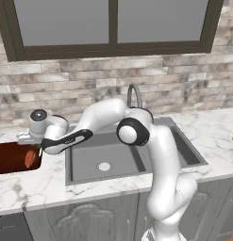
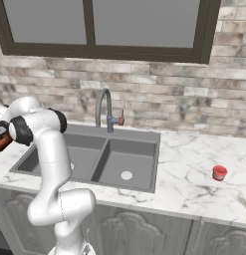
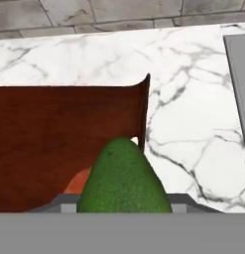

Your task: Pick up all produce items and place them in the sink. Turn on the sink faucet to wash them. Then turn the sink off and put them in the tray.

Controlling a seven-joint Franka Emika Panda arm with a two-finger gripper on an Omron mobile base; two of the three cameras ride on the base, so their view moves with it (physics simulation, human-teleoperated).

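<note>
- Your arm reaches left over the white marble surface (image 1: 217, 136), with the tool (image 1: 38, 143) poised at the right end of the dark reddish-brown tray (image 1: 12, 157).
- In the hand view, the tool is clenched on a green fruit (image 3: 123, 181), pear-shaped here with its narrow end pointing away from the camera; the fruit rises between the two finger tips at the bottom of that view.
- The fruit sits over the near right corner of the tray (image 3: 54, 134); whether it touches the tray floor, you cannot tell.
- The orange-red vegetable (image 1: 30, 158) lies inside the tray near its right wall. In the hand view a small patch of it (image 3: 79, 181) shows just left of the green fruit, mostly hidden behind it.
- The tray rests on the surface at the left edge of the sink (image 1: 137, 162), just beside the basin rim and well back from the front edge of the surface.
- The sink is a dark grey double basin with a pale round drain in each half; in the right base view both basins (image 2: 122, 162) look bare.
- The sink faucet (image 2: 105, 107) stands at the back edge of the sink, its arched spout over the basins. You can see no water running.
- A small red cup (image 2: 219, 173) stands on the surface well to the right of the sink.
</note>
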